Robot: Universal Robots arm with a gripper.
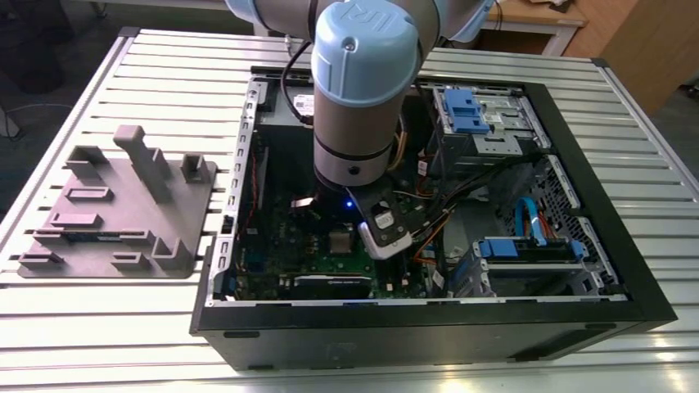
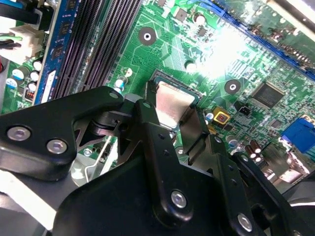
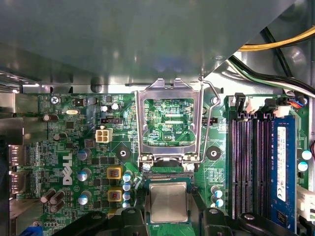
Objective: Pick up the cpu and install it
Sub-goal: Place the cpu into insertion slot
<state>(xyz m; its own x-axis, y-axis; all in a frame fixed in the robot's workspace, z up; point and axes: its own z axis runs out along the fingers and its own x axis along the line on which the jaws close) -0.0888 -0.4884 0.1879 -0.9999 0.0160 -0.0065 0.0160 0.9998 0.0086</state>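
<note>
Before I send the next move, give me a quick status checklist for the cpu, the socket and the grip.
1. The socket frame is swung open: ok.
2. The lever is released and raised: ok.
3. The gripper is closed on the cpu: ok.
4. The cpu is at the socket, below the open frame's hinge: ok.
5. The cpu is seated flat in the socket: cannot tell.
6. The cpu's corner orientation matches the socket: cannot tell.

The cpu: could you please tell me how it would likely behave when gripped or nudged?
Probably stiff: the cpu is a flat metal-topped square. Likely light, being small beside the socket frame. Its smooth, shiny top suggests it could slip.
</note>
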